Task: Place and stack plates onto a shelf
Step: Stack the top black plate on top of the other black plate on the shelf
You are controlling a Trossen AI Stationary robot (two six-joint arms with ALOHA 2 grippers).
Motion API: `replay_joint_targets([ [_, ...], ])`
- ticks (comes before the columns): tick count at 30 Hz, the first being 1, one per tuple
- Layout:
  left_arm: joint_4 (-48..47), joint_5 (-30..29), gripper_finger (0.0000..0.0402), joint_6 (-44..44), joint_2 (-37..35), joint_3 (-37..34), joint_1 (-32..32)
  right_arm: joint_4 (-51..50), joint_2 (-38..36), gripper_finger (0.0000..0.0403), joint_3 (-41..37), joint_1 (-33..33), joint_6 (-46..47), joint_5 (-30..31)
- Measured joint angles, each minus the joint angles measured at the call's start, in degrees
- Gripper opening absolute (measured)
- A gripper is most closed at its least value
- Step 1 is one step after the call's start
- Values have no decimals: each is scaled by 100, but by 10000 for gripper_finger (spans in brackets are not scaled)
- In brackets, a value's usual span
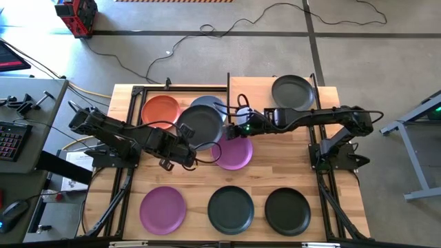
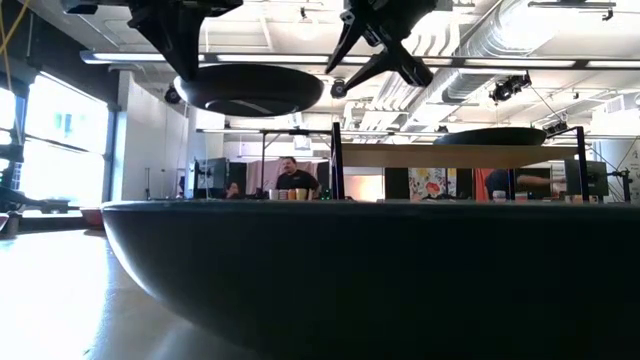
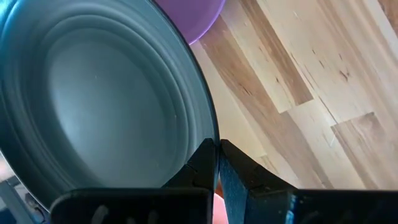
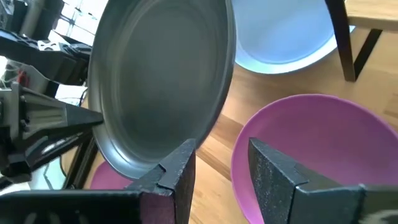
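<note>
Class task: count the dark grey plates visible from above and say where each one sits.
4: one on the shelf's top board, one held by the left gripper above the pale blue plate, two at the table's near edge. Stacked ones could be hidden.

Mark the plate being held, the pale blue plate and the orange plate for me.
Held dark plate [image 1: 201, 125], high view: its centre.
Pale blue plate [image 4: 283, 37], right wrist view: its inner face.
Orange plate [image 1: 159, 109], high view: its centre.
</note>
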Motion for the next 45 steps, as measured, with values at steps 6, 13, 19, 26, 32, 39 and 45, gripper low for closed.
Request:
replay_joint_targets([
  [6,53,-21,0,280,1,0,0,34,0,129,0,0,142,118],
  [13,307,-87,0,682,1,0,0,34,0,129,0,-61,227,236],
  [19,322,-206,0,815,1,0,-2,34,0,125,-2,-94,292,323],
  [26,557,-315,0,917,1,0,0,33,33,89,-4,-136,263,323],
  [32,553,-302,0,927,1,0,0,29,33,34,-4,-138,112,262],
  [39,603,-295,8,926,1,0,-2,25,33,9,-4,-140,87,226],
  [45,601,-297,19,908,1,0,-2,23,33,2,-4,-140,93,201],
])
